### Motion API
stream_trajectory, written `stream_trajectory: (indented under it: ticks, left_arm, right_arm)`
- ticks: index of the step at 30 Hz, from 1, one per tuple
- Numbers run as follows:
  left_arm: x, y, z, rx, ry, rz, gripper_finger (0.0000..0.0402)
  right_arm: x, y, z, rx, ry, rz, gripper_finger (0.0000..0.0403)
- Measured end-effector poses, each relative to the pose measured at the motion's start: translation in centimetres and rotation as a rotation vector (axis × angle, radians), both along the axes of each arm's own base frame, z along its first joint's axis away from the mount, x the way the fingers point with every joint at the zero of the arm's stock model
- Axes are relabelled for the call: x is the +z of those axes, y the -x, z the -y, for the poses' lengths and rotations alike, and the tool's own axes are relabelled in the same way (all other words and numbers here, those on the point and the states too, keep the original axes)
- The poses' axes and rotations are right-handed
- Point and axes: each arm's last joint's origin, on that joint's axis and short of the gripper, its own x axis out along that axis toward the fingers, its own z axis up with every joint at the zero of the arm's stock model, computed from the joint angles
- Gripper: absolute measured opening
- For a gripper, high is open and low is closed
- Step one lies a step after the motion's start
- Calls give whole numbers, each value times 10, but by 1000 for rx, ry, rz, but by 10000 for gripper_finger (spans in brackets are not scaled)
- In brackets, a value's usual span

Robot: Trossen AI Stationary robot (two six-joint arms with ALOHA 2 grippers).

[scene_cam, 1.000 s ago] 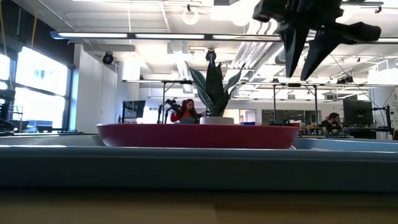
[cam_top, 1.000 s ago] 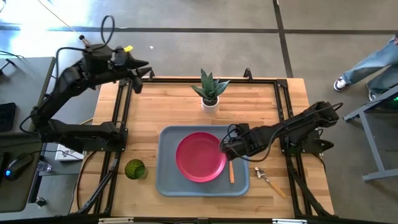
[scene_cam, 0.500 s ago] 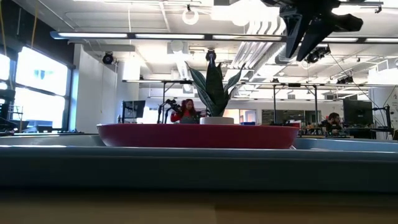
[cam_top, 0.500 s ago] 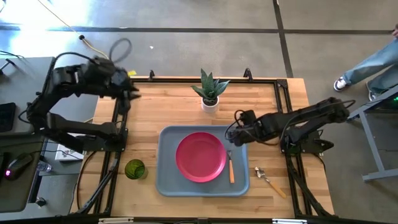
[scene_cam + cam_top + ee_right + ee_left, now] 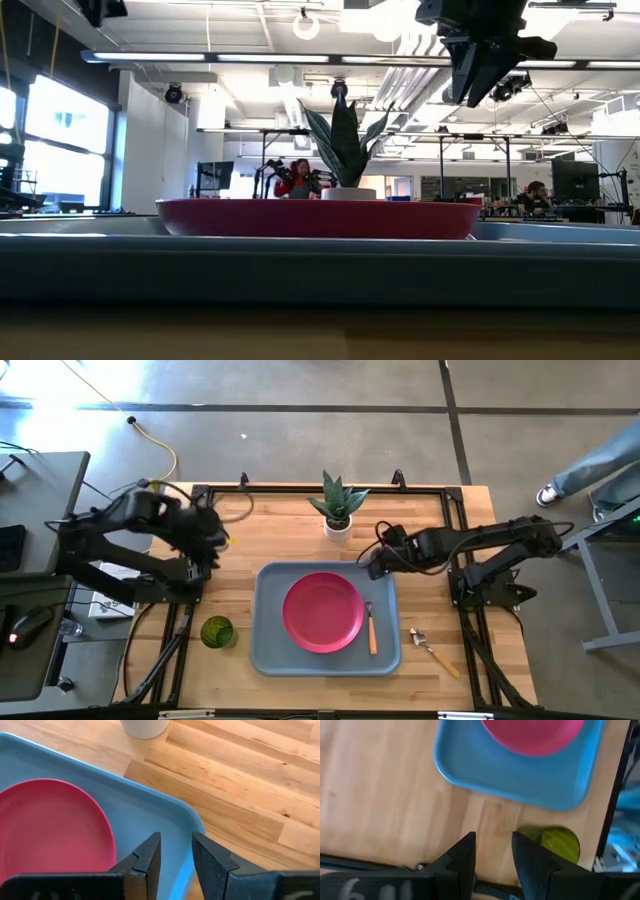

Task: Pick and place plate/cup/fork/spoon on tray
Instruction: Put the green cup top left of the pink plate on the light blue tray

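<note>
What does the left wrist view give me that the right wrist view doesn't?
Only the left wrist view shows the green cup, standing on the table off the tray, just past the left hand. Only the right wrist view shows the white plant pot beyond the right hand. Both show the pink plate on the blue tray.

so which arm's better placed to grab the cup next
Left, probably. The cup sits off the tray on the left arm's side, and the left wrist view shows it just past the left gripper, empty, fingers slightly apart. The right gripper is beyond the plate.
</note>
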Motion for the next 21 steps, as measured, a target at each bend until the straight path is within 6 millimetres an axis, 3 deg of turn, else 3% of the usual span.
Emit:
stream_trajectory:
  ticks: [14, 21]
  left_arm:
    - [-51, -17, 43, -65, 101, -65, 117]
    - [-66, -17, 65, -133, 123, -52, 117]
  right_arm:
    - [0, -1, 9, 20, -3, -21, 99]
    - [0, -1, 9, 40, 1, -29, 99]
